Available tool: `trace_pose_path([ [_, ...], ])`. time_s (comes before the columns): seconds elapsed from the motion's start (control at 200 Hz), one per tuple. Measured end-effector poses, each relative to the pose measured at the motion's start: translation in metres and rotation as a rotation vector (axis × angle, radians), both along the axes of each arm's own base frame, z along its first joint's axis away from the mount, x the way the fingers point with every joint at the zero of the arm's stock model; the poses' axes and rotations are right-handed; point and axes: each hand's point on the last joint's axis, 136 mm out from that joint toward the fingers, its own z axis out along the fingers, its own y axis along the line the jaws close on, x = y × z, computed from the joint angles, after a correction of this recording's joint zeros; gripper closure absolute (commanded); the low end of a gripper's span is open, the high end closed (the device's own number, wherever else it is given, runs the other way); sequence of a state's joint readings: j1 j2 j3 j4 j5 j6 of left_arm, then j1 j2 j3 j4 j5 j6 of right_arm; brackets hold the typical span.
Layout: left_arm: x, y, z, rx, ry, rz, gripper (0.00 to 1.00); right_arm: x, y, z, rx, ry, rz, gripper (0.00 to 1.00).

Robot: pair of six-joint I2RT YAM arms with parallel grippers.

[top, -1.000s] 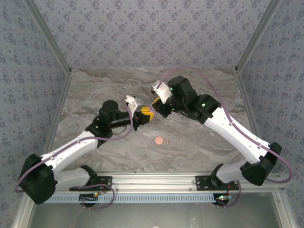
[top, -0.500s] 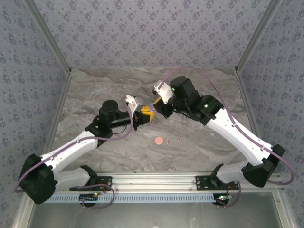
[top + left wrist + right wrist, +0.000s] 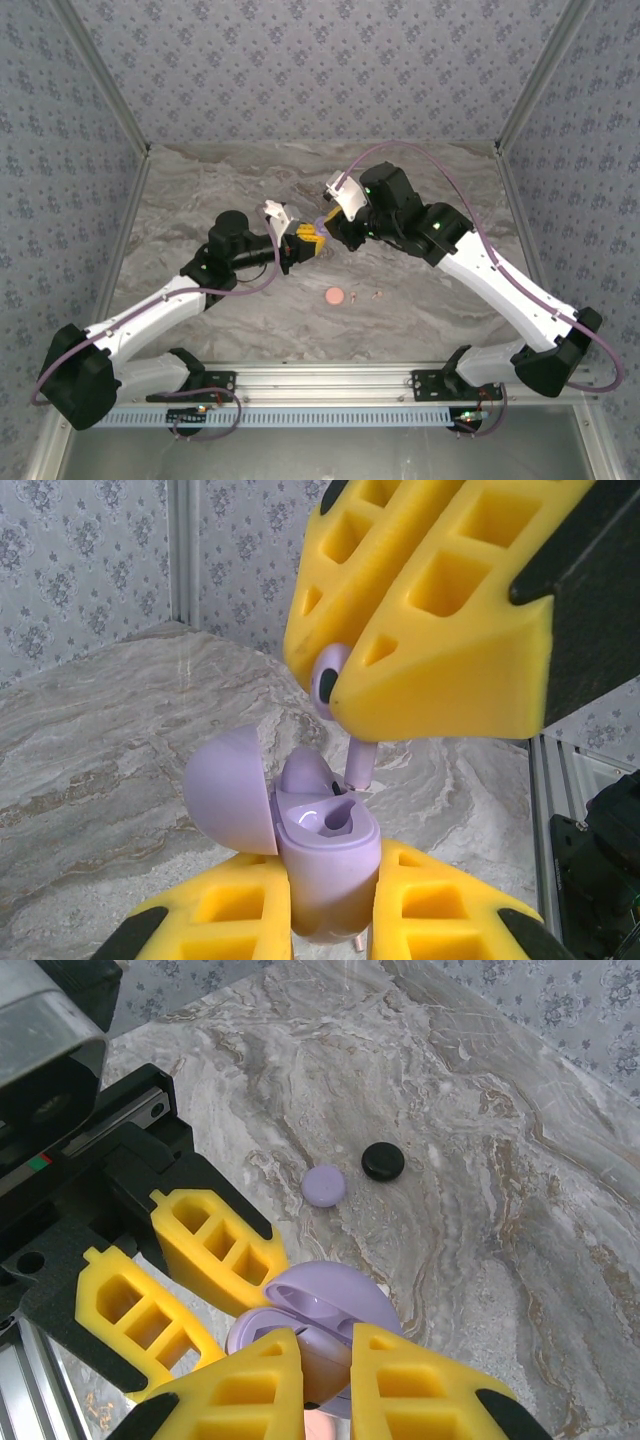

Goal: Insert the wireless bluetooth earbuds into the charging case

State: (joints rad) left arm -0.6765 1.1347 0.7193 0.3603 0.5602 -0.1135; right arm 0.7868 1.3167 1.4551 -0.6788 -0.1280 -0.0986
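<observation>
My left gripper (image 3: pixel 330 895) is shut on the lilac charging case (image 3: pixel 325 855), held upright with its lid (image 3: pixel 228 790) swung open to the left. One lilac earbud (image 3: pixel 303 770) sits in the case beside an empty slot (image 3: pixel 337 821). Directly above, my right gripper (image 3: pixel 338 688) is shut on a second lilac earbud (image 3: pixel 327 678), its stem (image 3: pixel 360 765) pointing down at the case's far rim. From the right wrist, that gripper (image 3: pixel 328 1380) pinches the earbud (image 3: pixel 325 1360) over the open case (image 3: pixel 330 1295). The grippers meet at mid-table (image 3: pixel 312 236).
A pink round case (image 3: pixel 334 296) lies on the marble table (image 3: pixel 200 190) in front of the grippers, with two tiny earbuds (image 3: pixel 353 296) (image 3: pixel 377 294) to its right. A lilac puck (image 3: pixel 323 1185) and a black puck (image 3: pixel 382 1161) rest farther off. Patterned walls enclose the table.
The right arm's elbow and forearm have drifted slightly to the right. Both grippers stay together over mid-table, each still holding its object.
</observation>
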Motion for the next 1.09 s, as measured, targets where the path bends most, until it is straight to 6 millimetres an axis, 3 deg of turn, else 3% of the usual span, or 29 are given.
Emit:
trace_pose_path([
  [1.094,-0.003,-0.003,0.0,0.003,-0.007,-0.012,1.0,-0.004,0.001,-0.013,-0.025,0.048,0.027,0.84],
])
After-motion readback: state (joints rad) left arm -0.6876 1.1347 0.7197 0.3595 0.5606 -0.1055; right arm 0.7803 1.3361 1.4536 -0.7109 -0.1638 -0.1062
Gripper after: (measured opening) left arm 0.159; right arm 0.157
